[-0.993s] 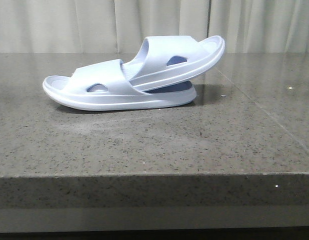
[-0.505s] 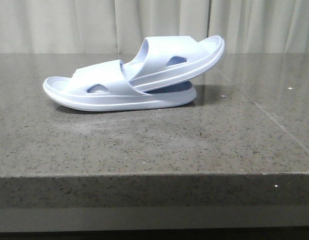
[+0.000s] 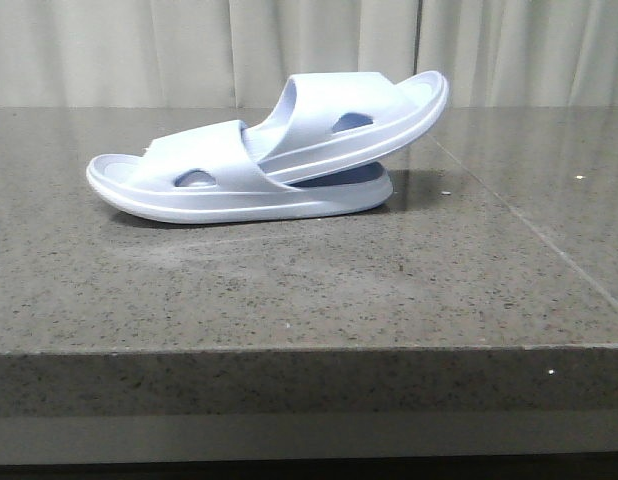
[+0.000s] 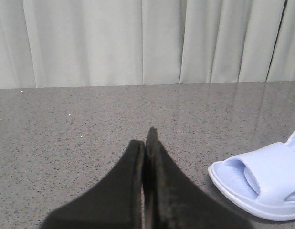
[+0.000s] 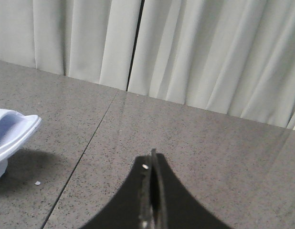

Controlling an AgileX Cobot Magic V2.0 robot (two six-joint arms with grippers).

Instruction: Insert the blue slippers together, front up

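Nearest the cameras, both grippers are clear of the work: the left gripper has its fingers pressed together on nothing, low over bare bench, and the right gripper likewise has its fingers together and empty. Farther back, mid-bench, sit the blue slippers: the lower slipper lies flat, and the upper slipper has one end pushed under the lower one's strap, its other end tilting up to the right. The insertion looks done or nearly so, so this reads as the closing step. Any next move would only call for checking the nesting is snug. Behind hangs a pale curtain.
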